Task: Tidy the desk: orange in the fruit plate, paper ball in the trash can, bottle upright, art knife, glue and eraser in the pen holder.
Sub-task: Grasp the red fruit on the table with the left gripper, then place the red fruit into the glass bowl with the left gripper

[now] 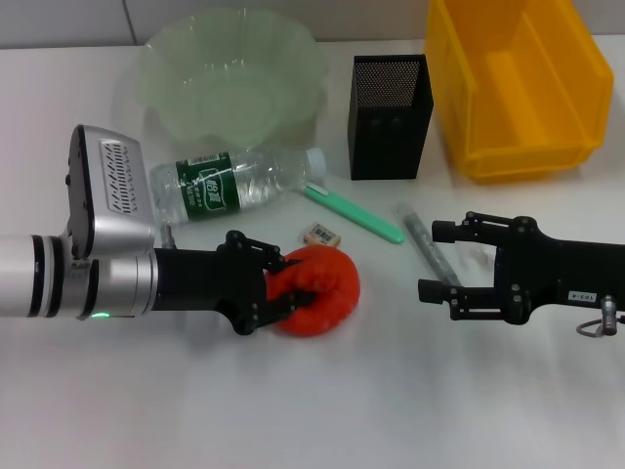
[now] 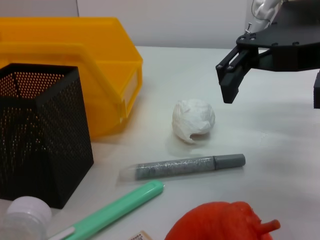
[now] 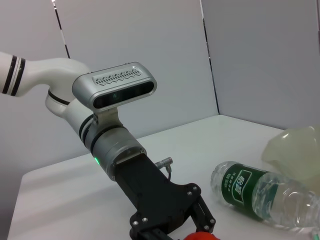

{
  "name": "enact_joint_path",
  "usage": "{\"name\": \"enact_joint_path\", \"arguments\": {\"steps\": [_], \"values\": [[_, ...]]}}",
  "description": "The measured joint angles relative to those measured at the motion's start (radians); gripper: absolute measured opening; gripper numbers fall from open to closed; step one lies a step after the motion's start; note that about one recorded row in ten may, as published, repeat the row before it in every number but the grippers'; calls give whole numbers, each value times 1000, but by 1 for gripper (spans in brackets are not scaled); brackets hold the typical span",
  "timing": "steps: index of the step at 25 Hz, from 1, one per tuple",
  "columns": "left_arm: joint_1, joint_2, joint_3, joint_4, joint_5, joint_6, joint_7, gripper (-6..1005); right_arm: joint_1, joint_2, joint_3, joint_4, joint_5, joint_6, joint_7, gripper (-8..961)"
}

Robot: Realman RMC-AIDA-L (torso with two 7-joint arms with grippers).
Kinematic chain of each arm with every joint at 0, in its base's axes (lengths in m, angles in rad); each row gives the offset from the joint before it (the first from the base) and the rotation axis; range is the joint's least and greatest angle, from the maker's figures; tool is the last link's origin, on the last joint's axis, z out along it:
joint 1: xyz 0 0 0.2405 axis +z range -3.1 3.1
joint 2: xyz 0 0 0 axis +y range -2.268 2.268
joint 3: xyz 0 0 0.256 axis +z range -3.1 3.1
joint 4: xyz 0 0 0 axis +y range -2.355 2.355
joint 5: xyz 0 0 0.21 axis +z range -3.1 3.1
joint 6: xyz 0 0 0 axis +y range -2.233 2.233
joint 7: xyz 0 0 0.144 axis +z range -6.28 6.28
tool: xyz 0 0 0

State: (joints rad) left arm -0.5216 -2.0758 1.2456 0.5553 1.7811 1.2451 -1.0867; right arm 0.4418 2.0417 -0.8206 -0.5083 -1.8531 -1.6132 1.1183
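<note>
The red-orange orange [image 1: 327,288] rests on the table, and my left gripper [image 1: 289,286] is closing on its left side. My right gripper [image 1: 432,260] stands open over the grey glue stick [image 1: 426,246]. The white paper ball [image 2: 193,120] lies just beyond the glue stick [image 2: 185,167], below the right gripper's fingers [image 2: 230,85]. The bottle [image 1: 234,184] lies on its side in front of the pale-green fruit plate [image 1: 293,44]. The green art knife [image 1: 354,213] and the tiny eraser [image 1: 321,233] lie near the black mesh pen holder [image 1: 391,117]. The yellow trash can [image 1: 518,83] stands at the back right.
The bottle [image 3: 260,195] and the fruit plate's rim [image 3: 295,147] lie behind the left arm [image 3: 115,145] in the right wrist view. The pen holder [image 2: 40,130] stands right beside the trash can [image 2: 75,55]. Bare white tabletop runs along the front.
</note>
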Motion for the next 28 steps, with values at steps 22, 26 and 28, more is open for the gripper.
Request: {"name": "enact_joint_path", "arguments": {"steps": [22,26,28], "values": [[31,11,-163,34,-99,183,0,182,0,0,0,-3,0,3,0,810],[32,8,-205,29,-140,194,-1,160,0,0,0,-4,0,3,0,810],[33,7,-208,20,-201,191,0,140,0,0,0,-4,0,3,0,810]]}}
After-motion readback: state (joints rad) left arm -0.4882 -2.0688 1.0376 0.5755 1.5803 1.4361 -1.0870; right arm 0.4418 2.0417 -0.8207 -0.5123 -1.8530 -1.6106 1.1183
